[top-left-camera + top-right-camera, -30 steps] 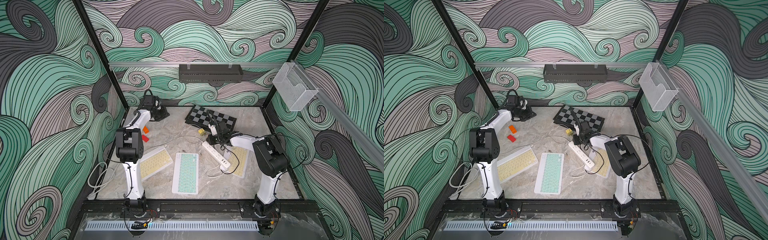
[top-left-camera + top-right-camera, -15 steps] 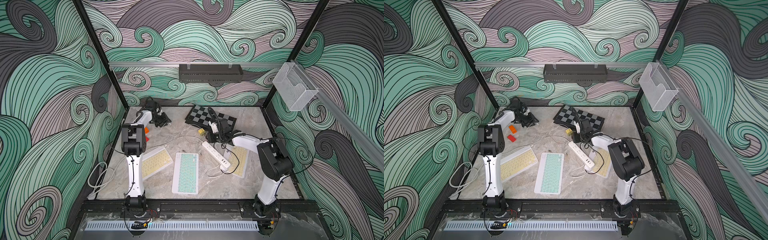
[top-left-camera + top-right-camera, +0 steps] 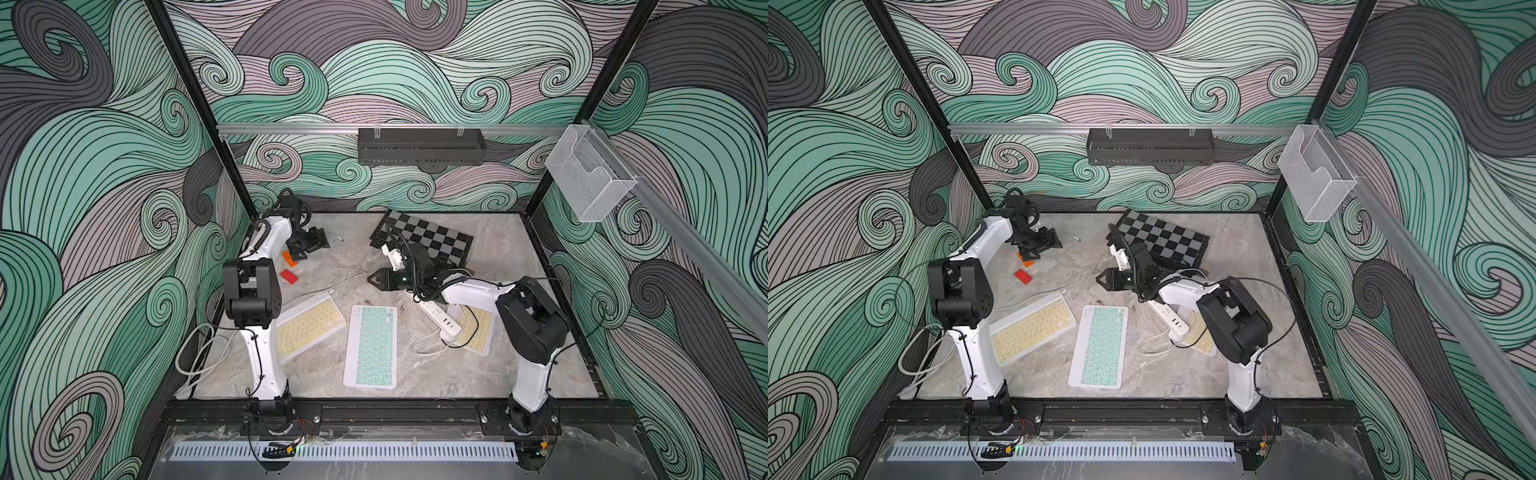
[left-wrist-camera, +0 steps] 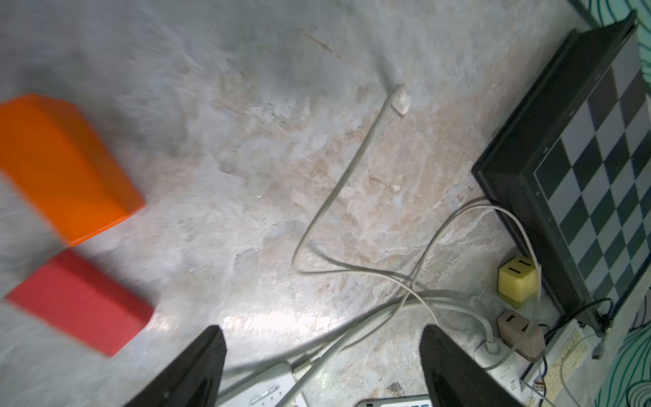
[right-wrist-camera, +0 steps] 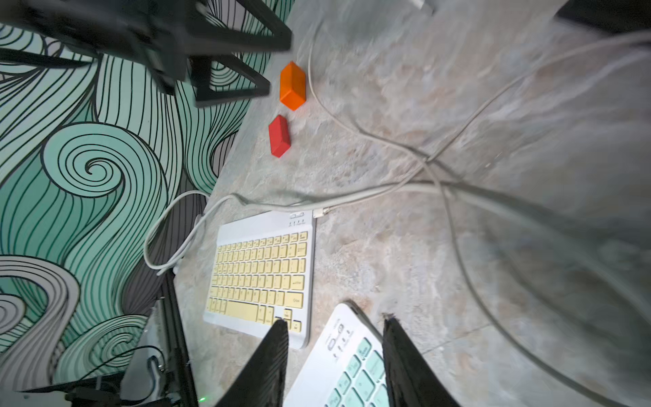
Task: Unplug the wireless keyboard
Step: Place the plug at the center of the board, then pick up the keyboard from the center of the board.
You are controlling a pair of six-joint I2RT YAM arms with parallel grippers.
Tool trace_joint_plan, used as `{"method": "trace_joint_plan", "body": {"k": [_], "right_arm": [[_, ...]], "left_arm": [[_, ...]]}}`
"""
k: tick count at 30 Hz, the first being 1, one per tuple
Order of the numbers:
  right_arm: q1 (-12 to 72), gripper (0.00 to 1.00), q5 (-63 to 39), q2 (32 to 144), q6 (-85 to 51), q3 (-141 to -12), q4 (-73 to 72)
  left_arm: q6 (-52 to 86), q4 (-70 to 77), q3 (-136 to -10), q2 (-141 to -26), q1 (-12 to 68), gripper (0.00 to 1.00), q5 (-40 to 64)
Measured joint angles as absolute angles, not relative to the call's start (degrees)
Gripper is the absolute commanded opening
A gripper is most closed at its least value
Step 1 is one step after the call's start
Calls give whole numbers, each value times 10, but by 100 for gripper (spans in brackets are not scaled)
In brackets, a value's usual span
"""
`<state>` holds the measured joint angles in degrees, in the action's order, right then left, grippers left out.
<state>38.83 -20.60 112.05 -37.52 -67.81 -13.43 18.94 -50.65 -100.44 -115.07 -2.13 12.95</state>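
The left gripper [image 3: 322, 242] hangs low over the far part of the table [image 3: 519, 266] on the left arm's side. Its jaws are spread wide w/ nothing btwn them (its wrist view shows only bare marble and cable loops in the gap). Just beyond it, toward the chessboard [image 3: 432, 239], the loose plug [image 4: 400, 100] of a white cable [image 4: 338, 183] lies flat on the marble, apart from every kbd and touched by neither arm. The teal keyboard [image 3: 371, 347] lies mid-table btwn the two arms, long axis running roughly near-to-far, in both top views [image 3: 1100, 345]. The right gripper [image 3: 371, 279] points toward the left arm's side, above the table just past that kbd's far end. Its jaws are partly apart and pinch nothing; in its wrist view [image 5: 334, 320] the teal kbd's far corner shows below the gap. The yellow keyboard [image 5: 260, 271] sits angled just beside the teal one, on the left arm's side. A cable connector [image 5: 320, 211] rests right at its back corner; can't tell if it's seated in the port. A second yellow keyboard [image 3: 478, 332] lies by the right arm, partly under the power strip [image 3: 440, 318], and a yellow charger [image 4: 517, 282] sits on the marble by the chessboard's edge. An orange block [image 4: 63, 165] and a red block [image 4: 81, 303] sit nr the left gripper, both blurred in that wrist view.
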Motion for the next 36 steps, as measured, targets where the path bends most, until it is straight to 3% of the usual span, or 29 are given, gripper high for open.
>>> {"method": "trace_joint_plan", "body": {"k": [7, 12, 29, 36], "right_arm": [[413, 40, -207, 1239, -503, -754, -154], [418, 40, -199, 1281, -554, -786, -165], [423, 30, -134, 1365, -706, -904, -152], [425, 10, -124, 1374, -744, -919, -133]], "left_arm": [[222, -441, -765, -949, -40, 79, 110], [240, -412, -669, -901, -40, 77, 145], [242, -388, -634, -880, -40, 75, 194], [242, -385, -634, -880, -40, 74, 198]]}}
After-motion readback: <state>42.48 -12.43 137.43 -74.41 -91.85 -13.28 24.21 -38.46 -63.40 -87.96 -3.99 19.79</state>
